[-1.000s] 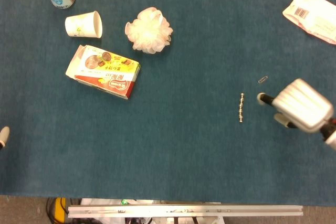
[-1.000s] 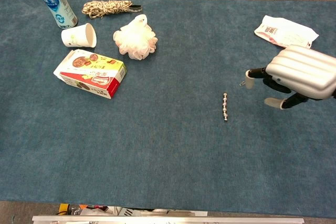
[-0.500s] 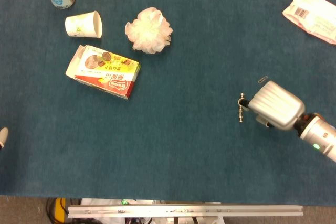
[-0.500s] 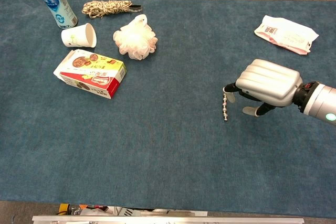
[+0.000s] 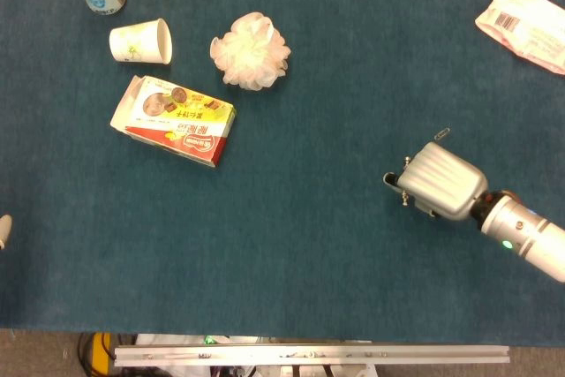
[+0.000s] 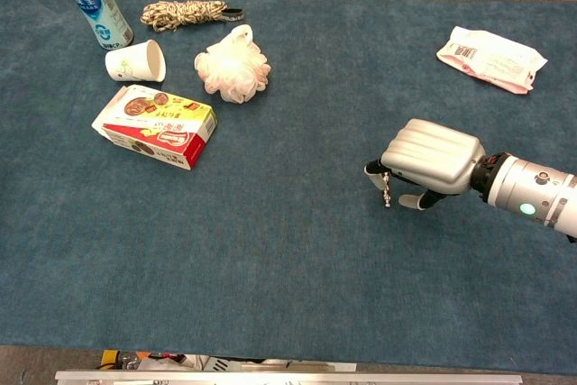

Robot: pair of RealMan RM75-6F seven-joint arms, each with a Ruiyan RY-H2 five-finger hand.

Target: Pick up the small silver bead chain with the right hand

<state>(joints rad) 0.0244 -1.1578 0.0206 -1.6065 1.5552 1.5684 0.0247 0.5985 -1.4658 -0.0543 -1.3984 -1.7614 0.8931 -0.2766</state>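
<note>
bead chain [image 6: 387, 190] judged light, limp, slippery | best pinched mid-length | right hand [image 6: 431, 165] over it, fingers' closure cannot be told

We see a dark blue tabletop [image 6: 288, 250], a silver right hand [image 6: 431, 165] over the silver bead chain [image 6: 387, 190], a white sponge [image 6: 233, 71] at upper left-centre, and a yellow-and-red box [image 6: 155, 125].
</note>
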